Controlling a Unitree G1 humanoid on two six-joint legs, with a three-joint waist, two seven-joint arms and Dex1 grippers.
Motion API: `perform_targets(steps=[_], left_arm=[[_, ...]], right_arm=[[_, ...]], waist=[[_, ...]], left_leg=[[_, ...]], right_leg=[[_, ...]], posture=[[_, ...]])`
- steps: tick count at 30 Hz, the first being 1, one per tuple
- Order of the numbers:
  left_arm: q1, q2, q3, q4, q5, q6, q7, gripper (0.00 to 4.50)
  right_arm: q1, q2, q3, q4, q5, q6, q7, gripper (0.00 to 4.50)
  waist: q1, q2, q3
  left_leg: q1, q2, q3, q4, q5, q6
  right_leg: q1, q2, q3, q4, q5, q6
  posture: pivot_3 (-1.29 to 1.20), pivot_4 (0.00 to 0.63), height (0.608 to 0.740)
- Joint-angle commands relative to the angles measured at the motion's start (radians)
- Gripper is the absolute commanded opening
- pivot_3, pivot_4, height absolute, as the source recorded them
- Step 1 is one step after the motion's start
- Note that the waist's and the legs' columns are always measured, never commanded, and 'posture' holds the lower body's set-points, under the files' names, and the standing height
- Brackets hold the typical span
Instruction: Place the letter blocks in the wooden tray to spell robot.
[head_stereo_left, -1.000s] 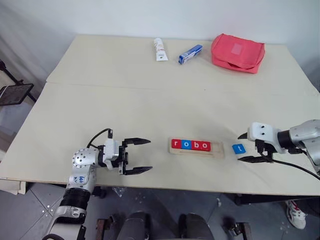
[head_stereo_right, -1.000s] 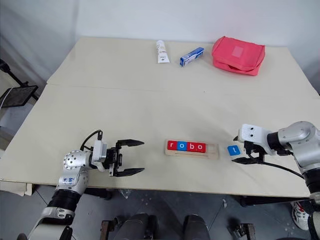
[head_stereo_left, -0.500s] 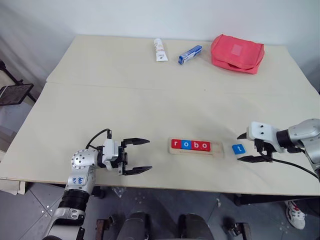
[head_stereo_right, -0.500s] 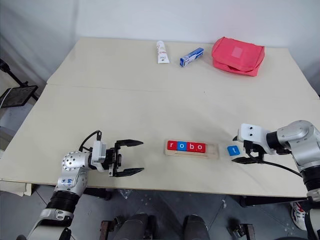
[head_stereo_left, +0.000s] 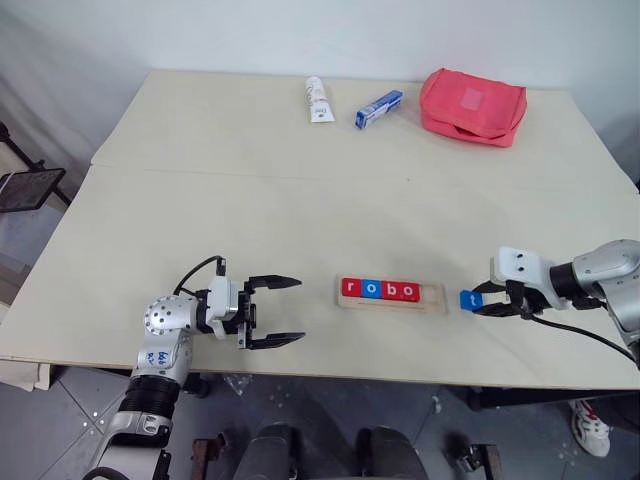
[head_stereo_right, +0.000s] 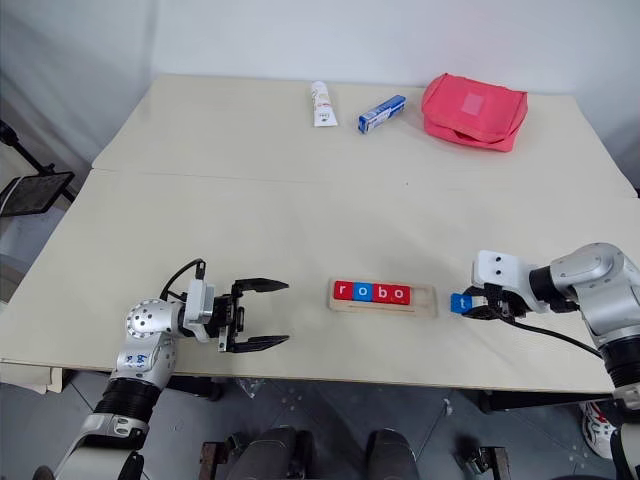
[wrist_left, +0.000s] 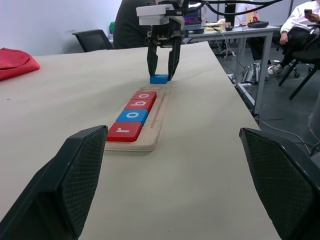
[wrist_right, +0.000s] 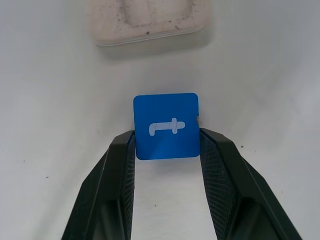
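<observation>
Jaws of the R gripper have just come in from wide open and now sit against both sides of the blue t tile; a sec ago they straddled it w/ clear gaps. Contact looks made on each edge, so I read it as a grip, tho the tile is still on the table, not lifted.

Tray lies near the front edge, betw. the two arms. It already holds four tiles in order: red r, blue o, red b, red o. Last slot at the tray's R end is bare wood. The t sits just beside that end, apart from it, w/ the tray's rounded end visible ahead of it in the R wrist view.

L gripper is open, holding nothing, fingers pointing toward the tray, well short of it; no change there.

Meaning for the task: 4 of 5 done, and the last piece looks secured. Next prob. a lift, short carry to the free slot, then set down. The t must end upright beside the o; judging by the wrist view it may need a turn.
</observation>
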Motion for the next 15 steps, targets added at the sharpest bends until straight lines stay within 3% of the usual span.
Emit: perform_targets(steps=[1,8,15], left_arm=[[-0.005,0.02,0.017,-0.008,-0.028,-0.003,-0.037,4.5],[-0.034,0.026,0.023,0.023,-0.03,-0.003,-0.079,4.5],[-0.078,0.012,0.019,0.051,-0.025,-0.008,-0.091,4.5]], right_arm=[[-0.007,0.002,-0.095,-0.153,0.109,0.211,-0.029,1.45],[-0.009,0.003,-0.067,-0.356,0.143,0.403,-0.057,1.45],[-0.043,0.012,0.046,-0.403,0.1,0.428,-0.07,1.45]], waist=[[0.0,0.002,0.001],[0.008,0.002,0.001],[0.007,0.002,0.001]], left_leg=[[-0.001,0.0,0.0,0.0,0.0,0.0],[-0.002,-0.001,-0.001,-0.001,0.0,0.0],[-0.003,-0.001,-0.001,-0.001,0.0,0.0]], right_leg=[[-0.001,0.0,0.0,0.0,0.0,0.0],[-0.003,0.0,0.0,0.001,0.0,0.0],[-0.004,0.0,0.0,0.001,0.0,0.0]], posture=[[0.0,0.15,0.74],[0.0,0.15,0.74],[0.0,0.15,0.74]])
